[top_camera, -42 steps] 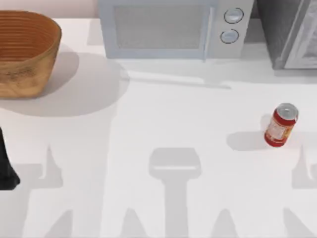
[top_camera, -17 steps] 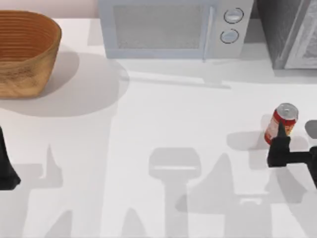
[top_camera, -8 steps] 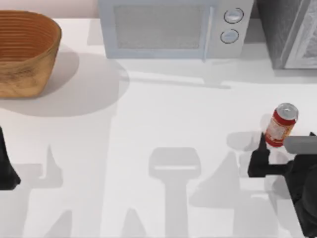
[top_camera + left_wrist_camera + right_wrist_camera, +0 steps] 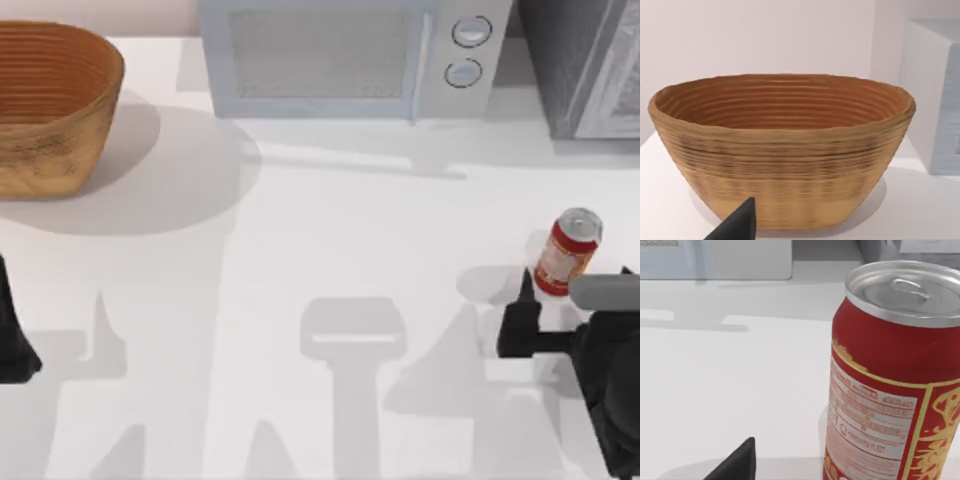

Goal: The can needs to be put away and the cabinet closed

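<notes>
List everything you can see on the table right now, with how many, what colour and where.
basket: one, tan woven, far left corner of the table.
microwave: one, light grey with two round knobs, back centre.
cabinet: one, dark grey speckled with a pale panel door, back right corner.
can: one, red with silver top, upright at the right side, in front of the cabinet.
table: one, white, under everything.
left pincer: one, black, parked at the left edge, facing the basket.
right pincer: one, black, open, at the can, one finger to its left.
</notes>
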Tool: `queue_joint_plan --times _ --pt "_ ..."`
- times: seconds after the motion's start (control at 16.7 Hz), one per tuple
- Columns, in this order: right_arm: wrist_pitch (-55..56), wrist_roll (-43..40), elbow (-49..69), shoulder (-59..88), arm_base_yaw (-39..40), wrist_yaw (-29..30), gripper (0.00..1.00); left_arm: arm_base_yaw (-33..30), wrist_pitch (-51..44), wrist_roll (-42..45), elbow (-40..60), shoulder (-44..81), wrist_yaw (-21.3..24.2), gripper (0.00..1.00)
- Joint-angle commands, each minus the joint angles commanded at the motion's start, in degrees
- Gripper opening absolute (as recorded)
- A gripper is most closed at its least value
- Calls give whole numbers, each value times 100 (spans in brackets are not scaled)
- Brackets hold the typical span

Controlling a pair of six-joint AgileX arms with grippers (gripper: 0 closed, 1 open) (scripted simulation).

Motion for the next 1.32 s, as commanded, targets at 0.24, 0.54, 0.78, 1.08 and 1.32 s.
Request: queue_joint_plan --times 0.24,0.54,0.78,1.08,1.32 --pt "-293 -70 462 85 -253 -250 100 0 0 0 0 0 0 100" --pt "-727 -159 1081 230 -612 -597 100 0 0 0 0 0 0 100" --pt "-793 -172 1175 252 -666 -650 100 0 0 0 0 0 0 100" --pt "-793 -172 1175 252 -666 -650 70 0 0 0 0 0 0 100" --pt "-793 -172 1175 252 -666 -650 40 0 0 0 0 0 0 100"
